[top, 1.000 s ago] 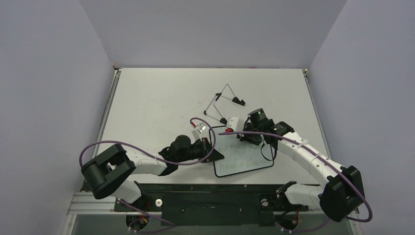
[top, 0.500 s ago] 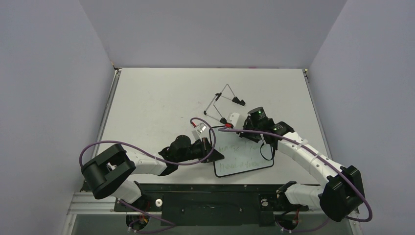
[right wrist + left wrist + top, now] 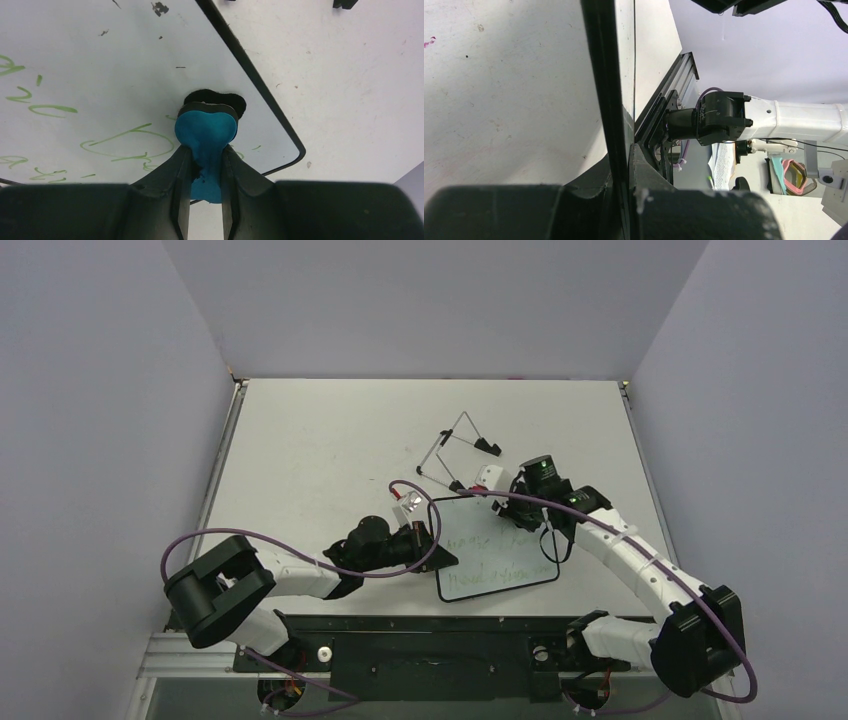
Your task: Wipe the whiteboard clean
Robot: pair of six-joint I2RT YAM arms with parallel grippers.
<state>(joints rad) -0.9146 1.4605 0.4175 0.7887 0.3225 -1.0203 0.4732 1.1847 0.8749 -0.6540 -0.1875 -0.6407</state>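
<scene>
The whiteboard (image 3: 497, 562) is held up above the table's near middle, white with a thin black frame and green handwriting. My left gripper (image 3: 437, 552) is shut on its left edge; in the left wrist view the frame (image 3: 600, 75) runs edge-on between the fingers (image 3: 644, 170). My right gripper (image 3: 524, 514) is shut on the blue eraser (image 3: 206, 132). Its black felt (image 3: 214, 96) presses on the board (image 3: 100, 65) near a rounded corner. Green strokes lie left of the eraser.
The wire easel stand (image 3: 457, 448) with black feet lies on the table just beyond the board; one foot shows at the top of the right wrist view (image 3: 345, 4). The black base rail (image 3: 430, 640) runs along the near edge.
My right gripper has slid the eraser a little across the board's far part. The left gripper and the board have not moved.
</scene>
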